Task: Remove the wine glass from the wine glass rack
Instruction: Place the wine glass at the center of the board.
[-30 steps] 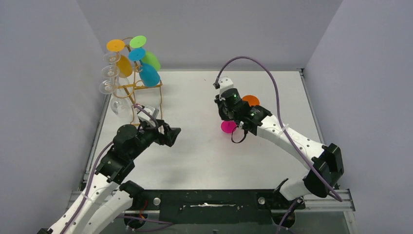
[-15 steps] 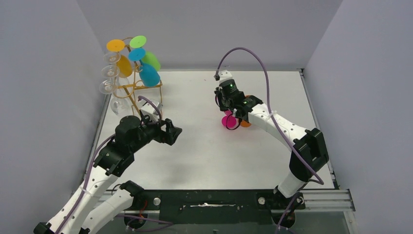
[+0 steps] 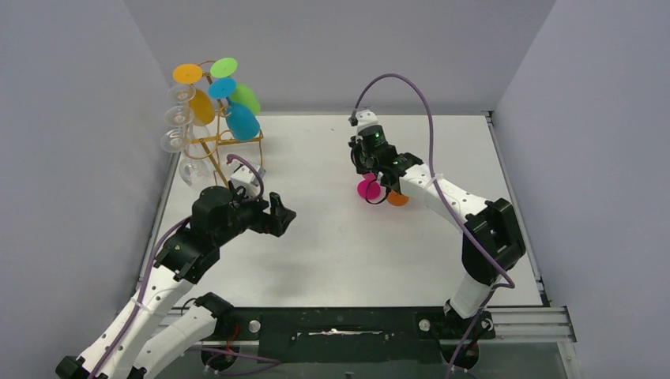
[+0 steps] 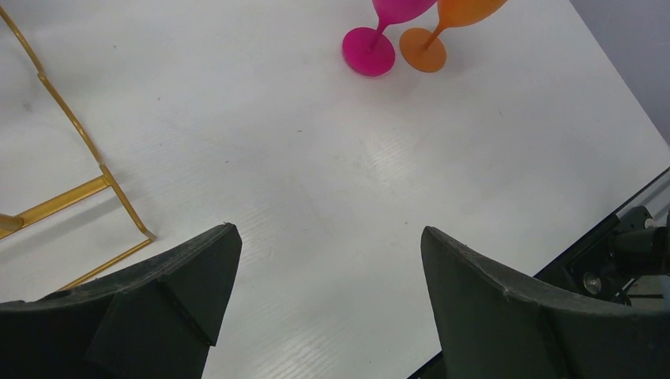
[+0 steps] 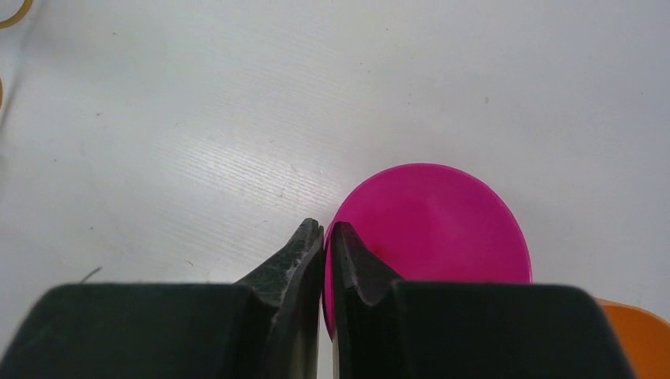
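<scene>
The gold wire wine glass rack (image 3: 209,142) stands at the table's back left, and a corner of its base (image 4: 63,199) shows in the left wrist view. Orange (image 3: 195,93), green (image 3: 245,96), blue (image 3: 242,121) and clear (image 3: 177,128) wine glasses hang on it. A pink wine glass (image 3: 367,189) stands upright on the table mid-right, its foot (image 4: 368,52) down. My right gripper (image 3: 370,175) (image 5: 325,226) is shut on its rim (image 5: 430,225) from above. My left gripper (image 3: 280,214) (image 4: 328,229) hangs open over bare table, right of the rack.
An orange wine glass (image 3: 397,198) (image 4: 423,50) stands on the table right beside the pink one. Grey walls close in the table on the left, back and right. The table's near edge and a black rail (image 4: 624,253) lie close to the left gripper.
The right gripper has carried the pink glass a little toward the back, next to the orange glass. The left arm has turned slightly, still open.
</scene>
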Controlling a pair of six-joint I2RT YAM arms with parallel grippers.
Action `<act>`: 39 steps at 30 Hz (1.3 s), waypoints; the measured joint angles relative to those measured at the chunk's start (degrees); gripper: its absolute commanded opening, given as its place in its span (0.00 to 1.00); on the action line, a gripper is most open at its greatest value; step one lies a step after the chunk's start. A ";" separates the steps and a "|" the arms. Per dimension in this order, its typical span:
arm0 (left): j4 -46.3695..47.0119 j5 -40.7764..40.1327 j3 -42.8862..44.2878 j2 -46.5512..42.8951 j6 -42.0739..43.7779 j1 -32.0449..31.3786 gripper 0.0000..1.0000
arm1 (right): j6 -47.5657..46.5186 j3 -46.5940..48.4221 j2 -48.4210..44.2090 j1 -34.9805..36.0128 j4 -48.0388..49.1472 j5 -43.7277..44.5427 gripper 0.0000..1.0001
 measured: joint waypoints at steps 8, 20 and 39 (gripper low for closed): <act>-0.37 -1.64 0.00 -0.79 -1.25 0.00 0.85 | -0.48 -1.18 0.90 -0.02 1.38 0.26 0.16; -1.38 -1.84 0.00 0.04 -1.36 0.00 0.85 | -0.90 -1.16 0.90 -0.02 0.28 0.11 0.23; -1.75 0.72 6.40 11.28 -3.93 0.09 0.86 | 2.01 -3.85 -8.83 -0.02 -0.46 -1.22 0.79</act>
